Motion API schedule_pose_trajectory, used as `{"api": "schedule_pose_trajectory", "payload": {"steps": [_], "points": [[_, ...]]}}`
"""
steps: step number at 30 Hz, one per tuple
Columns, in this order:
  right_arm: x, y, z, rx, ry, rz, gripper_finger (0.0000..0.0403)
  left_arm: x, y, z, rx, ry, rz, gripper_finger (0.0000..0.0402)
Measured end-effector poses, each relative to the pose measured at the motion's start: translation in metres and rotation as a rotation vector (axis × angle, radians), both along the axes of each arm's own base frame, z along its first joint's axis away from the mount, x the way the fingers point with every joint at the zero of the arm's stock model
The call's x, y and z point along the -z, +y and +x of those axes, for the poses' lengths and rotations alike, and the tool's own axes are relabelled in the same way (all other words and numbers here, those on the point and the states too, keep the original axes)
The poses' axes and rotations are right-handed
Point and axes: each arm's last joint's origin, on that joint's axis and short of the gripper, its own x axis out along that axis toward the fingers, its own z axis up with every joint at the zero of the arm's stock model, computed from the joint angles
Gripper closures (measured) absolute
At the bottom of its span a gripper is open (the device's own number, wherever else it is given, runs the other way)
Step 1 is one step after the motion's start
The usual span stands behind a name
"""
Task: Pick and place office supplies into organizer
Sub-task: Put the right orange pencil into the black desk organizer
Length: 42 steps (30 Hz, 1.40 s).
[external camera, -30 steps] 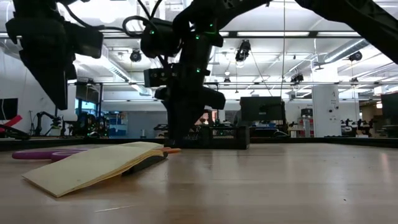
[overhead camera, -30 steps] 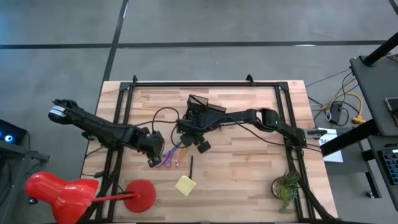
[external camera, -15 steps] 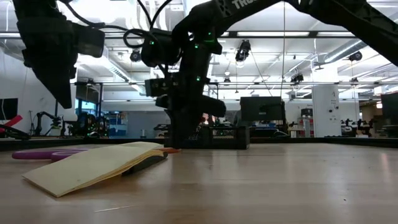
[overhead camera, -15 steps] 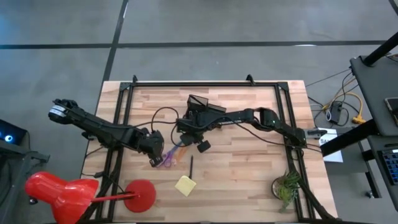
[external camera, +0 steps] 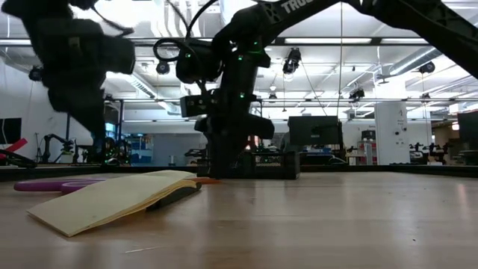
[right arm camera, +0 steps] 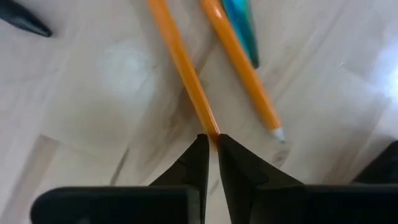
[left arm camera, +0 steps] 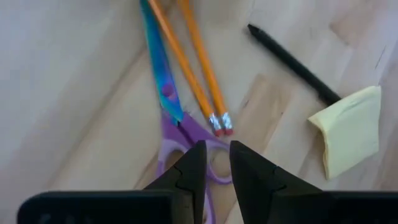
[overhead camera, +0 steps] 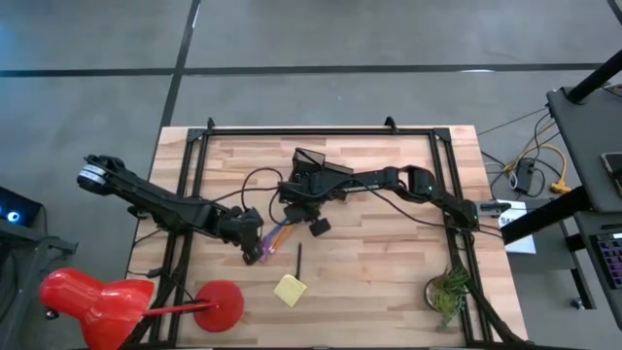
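Nothing in the organizer (overhead camera: 309, 161) that I see; my right gripper (right arm camera: 210, 144) pinches one orange pencil (right arm camera: 181, 68) beside it, left gripper (left arm camera: 214, 163) narrowly parted, empty, over purple scissors (left arm camera: 186, 134).

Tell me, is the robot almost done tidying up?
No, it is just starting. Nothing shows as put away in the organizer. The right hand is pinching one orange pencil. The left hand hovers over the purple scissors. The black pen and sticky-note pad wait.
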Motion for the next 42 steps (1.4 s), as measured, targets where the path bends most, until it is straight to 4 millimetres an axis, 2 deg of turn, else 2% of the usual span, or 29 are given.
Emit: {"api": "schedule_pose_trajectory", "payload": {"steps": [5,13,17,26,34,42], "points": [[0.003,0.004,-0.004,0.067,0.034,0.092,0.0376,0.016,0.000,-0.002,-0.044,-0.059,-0.089,0.0346],[-0.006,0.024,-0.004,0.112,0.082,0.242,0.0376,0.016,-0.001,0.001,-0.051,-0.109,-0.118,0.0346],[-0.010,0.033,-0.006,0.140,0.122,0.257,0.0376,0.018,-0.001,-0.001,-0.052,-0.101,-0.113,0.0346],[-0.042,0.037,-0.010,0.138,0.055,0.260,0.0376,0.018,0.000,0.000,-0.068,-0.113,-0.088,0.0346],[-0.030,0.037,-0.016,0.123,0.096,0.229,0.0376,0.018,0.000,0.000,-0.073,-0.116,-0.082,0.0346],[-0.017,0.036,-0.015,0.135,0.058,0.210,0.0376,0.016,0.000,0.002,-0.077,-0.137,-0.088,0.0346]]}}
